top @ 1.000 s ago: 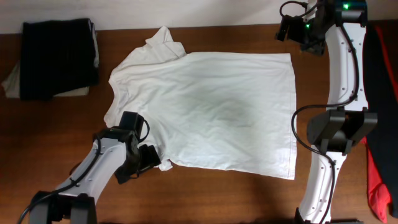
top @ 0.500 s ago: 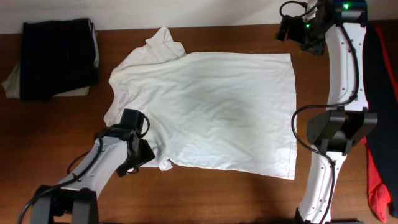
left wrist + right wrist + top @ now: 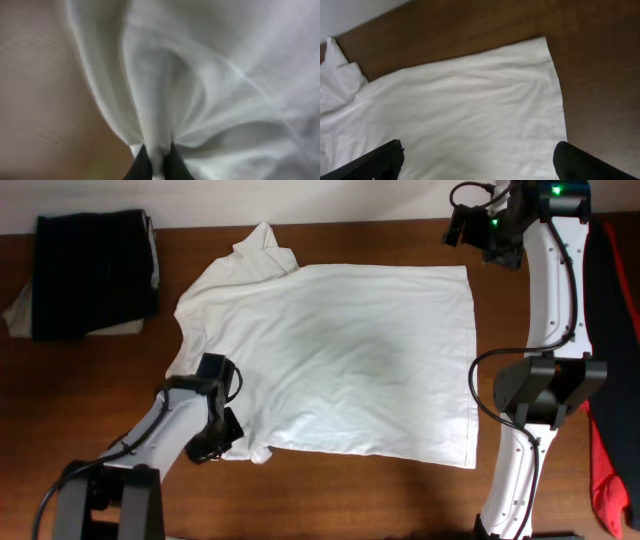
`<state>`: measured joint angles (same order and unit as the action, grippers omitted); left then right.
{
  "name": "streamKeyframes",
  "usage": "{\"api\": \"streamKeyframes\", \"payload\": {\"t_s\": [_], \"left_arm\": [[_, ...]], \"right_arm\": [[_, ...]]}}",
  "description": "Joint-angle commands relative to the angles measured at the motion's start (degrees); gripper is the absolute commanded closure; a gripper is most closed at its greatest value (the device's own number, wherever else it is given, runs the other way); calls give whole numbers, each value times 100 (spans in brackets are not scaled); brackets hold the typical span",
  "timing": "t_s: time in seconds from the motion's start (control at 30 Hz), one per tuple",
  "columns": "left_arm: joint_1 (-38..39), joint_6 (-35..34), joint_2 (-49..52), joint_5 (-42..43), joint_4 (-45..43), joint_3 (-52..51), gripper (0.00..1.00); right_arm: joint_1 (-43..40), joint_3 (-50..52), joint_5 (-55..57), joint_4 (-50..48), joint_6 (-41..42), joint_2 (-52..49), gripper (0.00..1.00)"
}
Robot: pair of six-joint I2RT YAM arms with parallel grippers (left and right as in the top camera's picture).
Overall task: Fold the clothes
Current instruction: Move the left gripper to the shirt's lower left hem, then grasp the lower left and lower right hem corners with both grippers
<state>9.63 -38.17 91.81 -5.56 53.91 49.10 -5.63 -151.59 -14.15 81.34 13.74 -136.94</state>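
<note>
Brown wood-grain table (image 3: 330, 500), matte and dark, below a strip of pale wall (image 3: 300, 200) along the far edge. Spread flat across the middle: white garment (image 3: 350, 350), thin soft cloth, shirt-shaped. Straight stitched hem toward the right, shoulders toward the left. Lightly wrinkled all over, faintly greyer at the centre, with a bunched, turned-over piece at the far left corner. No writing legible on it in any view.

At the garment's near left edge: left gripper (image 3: 238, 446), black, clenched on the cloth. From the left wrist view, two dark fingertips pressed close together with a ridge of white fabric pinched between them, left gripper (image 3: 157, 167). Folds fanning upward from the pinch, soft and blurred, with bare tabletop to the left.

At the far right corner, above the table and clear of the cloth: right gripper (image 3: 458, 225), on a white arm with black joints. From the right wrist view, black fingers spread wide at the lower corners of the frame, nothing between them, right gripper (image 3: 480, 165). Beneath them, the hem corner, its seam running down the right side.

At the far left of the table, well apart from the garment: dark stack (image 3: 95, 275) of folded black fabric, squarish, lying on a pale cloth (image 3: 20, 310). Along the right edge, beside the arm: red fabric (image 3: 610, 450).
</note>
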Motion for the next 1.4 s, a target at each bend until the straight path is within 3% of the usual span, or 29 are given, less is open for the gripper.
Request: {"api": "streamKeyframes", "payload": {"t_s": [0.0,0.13,0.23,0.4,0.53,0.67,0.73,0.83,0.87,0.93,0.97,1.23,1.37], "left_arm": [[-4,85,-52,-52,448,643,99],[-4,306,-55,-50,490,732,99],[-4,306,-55,-28,503,732,99],[-4,306,-55,-26,542,732,99],[-4,304,-55,-26,516,732,99],[-4,304,-55,282,328,732,99],[-2,304,-55,321,240,732,99],[-4,304,-55,321,203,732,99],[-4,304,-55,321,205,732,99],[-4,304,-55,319,205,732,99],[-4,306,-55,319,205,732,99],[-4,304,-55,310,184,730,99],[-4,304,-55,295,94,730,99]], "right_arm": [[0,31,-66,339,20,17,1],[-52,22,24,837,4,61,1],[-299,33,442,1602,562,144,1],[-522,181,789,1602,407,846,1],[-527,2096,1600,1600,446,2428,1],[-529,4310,1788,1255,1093,3469,1],[-527,5329,1576,846,1231,3781,1],[-529,6673,804,48,632,3976,1],[-529,7187,560,-208,533,3974,4],[-529,8019,446,-619,549,3974,28],[-538,8430,444,-852,737,3974,29],[-527,9687,778,-1561,1421,4363,29],[-527,10583,719,-2308,1613,5403,28]]}}
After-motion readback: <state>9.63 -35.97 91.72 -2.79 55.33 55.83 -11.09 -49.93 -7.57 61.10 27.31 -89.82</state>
